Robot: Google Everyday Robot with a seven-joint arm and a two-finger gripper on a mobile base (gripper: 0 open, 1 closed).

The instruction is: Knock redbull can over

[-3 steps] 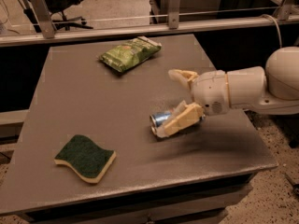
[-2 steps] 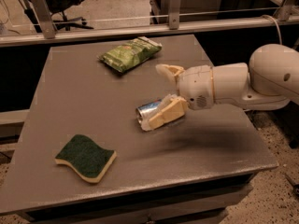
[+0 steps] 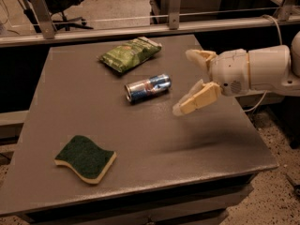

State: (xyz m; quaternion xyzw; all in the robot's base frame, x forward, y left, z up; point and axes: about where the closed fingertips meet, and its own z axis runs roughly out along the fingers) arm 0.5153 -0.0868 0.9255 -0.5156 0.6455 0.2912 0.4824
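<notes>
I've got a grey bench [image 3: 140, 139] in a dim workshop, with a railing behind it. The redbull can [image 3: 147, 88] lies on its side near the bench middle, just in front of the green snack bag [image 3: 130, 54]. My tool [image 3: 185, 83] hangs beside the can, fingers spread apart, gripping nothing and not touching it. There's open surface down to the sponge [image 3: 85, 158] by the near edge.

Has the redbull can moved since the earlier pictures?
Yes: the redbull can moved closer to the green snack bag; the open gripper hovers right of it.
</notes>
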